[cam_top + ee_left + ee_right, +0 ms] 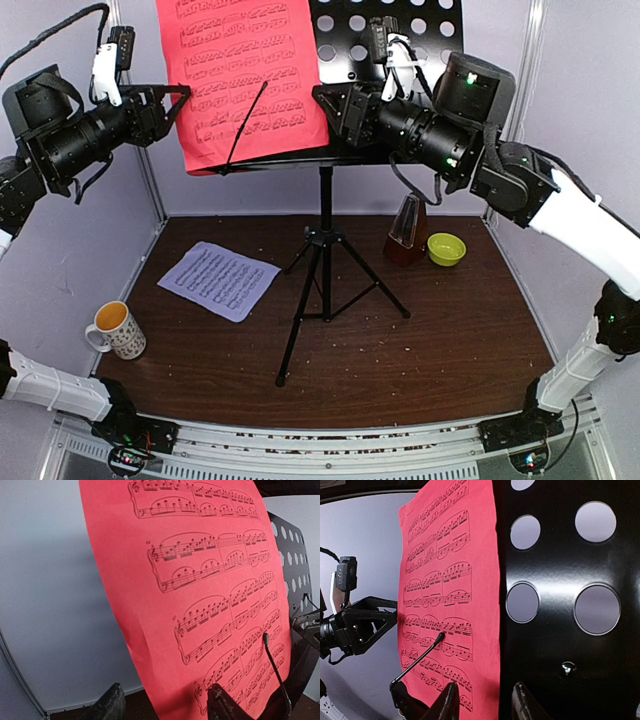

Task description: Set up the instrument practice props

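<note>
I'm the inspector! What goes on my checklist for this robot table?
surface: brown table, scattered with pale crumbs.
job's things: music stand upright on its tripod; red sheet on its desk; light purple sheet flat on the table; metronome standing on the table.
clutter: yellow-green bowl by the metronome; mug at the near left.
grippers: left gripper open at the red sheet's left edge; right gripper open at its right edge.
cables: black cable looped over the left arm.
surroundings: pale walls.

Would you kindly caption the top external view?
Left gripper and right gripper flank the red sheet on the music stand.
</note>
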You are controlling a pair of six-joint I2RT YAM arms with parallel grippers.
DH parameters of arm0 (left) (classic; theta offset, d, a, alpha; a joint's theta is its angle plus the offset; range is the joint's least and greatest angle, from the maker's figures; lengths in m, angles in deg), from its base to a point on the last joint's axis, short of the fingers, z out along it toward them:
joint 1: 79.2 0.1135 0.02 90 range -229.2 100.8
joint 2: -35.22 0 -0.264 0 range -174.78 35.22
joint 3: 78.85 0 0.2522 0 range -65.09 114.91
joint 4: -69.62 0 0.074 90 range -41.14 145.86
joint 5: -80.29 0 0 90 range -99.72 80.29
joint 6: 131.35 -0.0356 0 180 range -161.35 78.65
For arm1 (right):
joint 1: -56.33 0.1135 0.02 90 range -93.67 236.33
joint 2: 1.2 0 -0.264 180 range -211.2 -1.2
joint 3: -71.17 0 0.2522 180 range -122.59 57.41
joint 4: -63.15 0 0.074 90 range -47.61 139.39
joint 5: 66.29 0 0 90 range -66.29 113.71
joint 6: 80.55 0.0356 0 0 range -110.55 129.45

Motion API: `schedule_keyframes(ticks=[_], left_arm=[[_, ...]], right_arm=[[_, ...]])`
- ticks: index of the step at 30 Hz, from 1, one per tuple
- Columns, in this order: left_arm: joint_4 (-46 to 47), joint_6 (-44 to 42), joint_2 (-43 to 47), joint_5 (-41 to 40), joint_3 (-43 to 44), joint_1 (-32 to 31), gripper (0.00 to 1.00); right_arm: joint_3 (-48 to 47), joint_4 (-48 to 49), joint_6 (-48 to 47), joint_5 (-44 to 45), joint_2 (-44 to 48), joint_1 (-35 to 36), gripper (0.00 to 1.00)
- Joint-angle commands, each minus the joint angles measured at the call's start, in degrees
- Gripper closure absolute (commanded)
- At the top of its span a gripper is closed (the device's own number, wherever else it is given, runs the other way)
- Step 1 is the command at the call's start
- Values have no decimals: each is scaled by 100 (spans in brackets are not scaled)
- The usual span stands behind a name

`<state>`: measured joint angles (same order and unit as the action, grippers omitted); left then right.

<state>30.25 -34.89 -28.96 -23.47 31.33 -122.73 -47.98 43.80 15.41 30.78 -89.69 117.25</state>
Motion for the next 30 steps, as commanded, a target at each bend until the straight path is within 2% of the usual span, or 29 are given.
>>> schedule_keyframes(ticks=[1, 18, 25, 28, 30], left_arm=[[181, 115, -86, 395, 104, 178, 42], [558, 84, -410, 1114, 98, 240, 48], [592, 59, -444, 1172, 105, 240, 49], [592, 53, -454, 1178, 121, 237, 49], [596, 49, -463, 1186, 131, 239, 49]], right_arm=[[-295, -115, 79, 171, -152, -17, 63], [-392, -82, 138, 21, -297, -19, 73], [-368, -63, 168, 22, -239, -15, 89], [-246, 5, 167, 86, -151, -16, 99], [-132, 45, 165, 149, -85, -15, 100]])
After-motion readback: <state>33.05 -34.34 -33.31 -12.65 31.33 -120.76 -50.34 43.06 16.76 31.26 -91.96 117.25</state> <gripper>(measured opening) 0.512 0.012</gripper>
